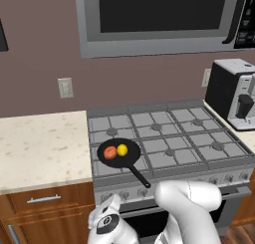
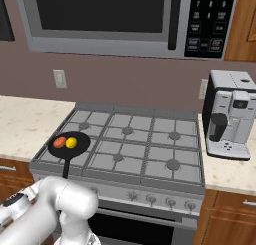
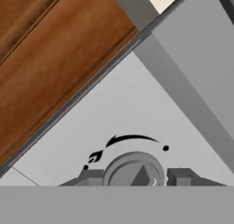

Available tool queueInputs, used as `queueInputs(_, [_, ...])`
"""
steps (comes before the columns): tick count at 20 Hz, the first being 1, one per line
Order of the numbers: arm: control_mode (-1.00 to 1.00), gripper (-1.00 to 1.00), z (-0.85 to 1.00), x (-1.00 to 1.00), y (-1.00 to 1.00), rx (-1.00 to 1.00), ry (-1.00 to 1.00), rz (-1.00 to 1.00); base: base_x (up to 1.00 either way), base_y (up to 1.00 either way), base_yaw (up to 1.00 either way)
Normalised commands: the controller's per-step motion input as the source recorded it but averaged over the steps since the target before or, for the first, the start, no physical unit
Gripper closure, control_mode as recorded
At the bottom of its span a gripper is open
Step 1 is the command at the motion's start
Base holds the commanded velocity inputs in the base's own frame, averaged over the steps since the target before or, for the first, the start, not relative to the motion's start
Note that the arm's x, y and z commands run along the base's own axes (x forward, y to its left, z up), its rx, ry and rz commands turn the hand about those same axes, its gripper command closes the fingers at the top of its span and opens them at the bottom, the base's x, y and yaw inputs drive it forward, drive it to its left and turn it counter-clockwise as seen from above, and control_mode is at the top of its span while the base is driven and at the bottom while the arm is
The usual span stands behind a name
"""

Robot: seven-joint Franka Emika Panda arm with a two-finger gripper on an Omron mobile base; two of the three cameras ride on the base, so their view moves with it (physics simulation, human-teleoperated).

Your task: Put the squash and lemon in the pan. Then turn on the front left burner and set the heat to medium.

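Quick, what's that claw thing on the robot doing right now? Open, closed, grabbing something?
Gripper: closed around the stove knob on the range's front panel.

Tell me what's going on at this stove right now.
The squash and the lemon already lie side by side in the pan, which sits on the front left burner. The robot arm has reached down to the stove's front panel, where the pincer is closed around a burner knob beneath its heat marking. No flame is visible on the burner.
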Motion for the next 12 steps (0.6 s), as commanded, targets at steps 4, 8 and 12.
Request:
queueInputs(4, [-1.0, 1.0, -0.36, -0.16, -0.28, -0.41, 0.07, 0.0, 0.0, 0.0, 0.0])
queueInputs(8, [-1.0, 1.0, -0.39, -0.05, -0.2, -0.22, 0.0, 0.04, 0.0, 0.0, 0.0])
queueInputs(12, [-1.0, 1.0, -0.03, 0.0, 0.0, -0.02, -0.01, 0.03, 0.0, 0.0, 0.0])
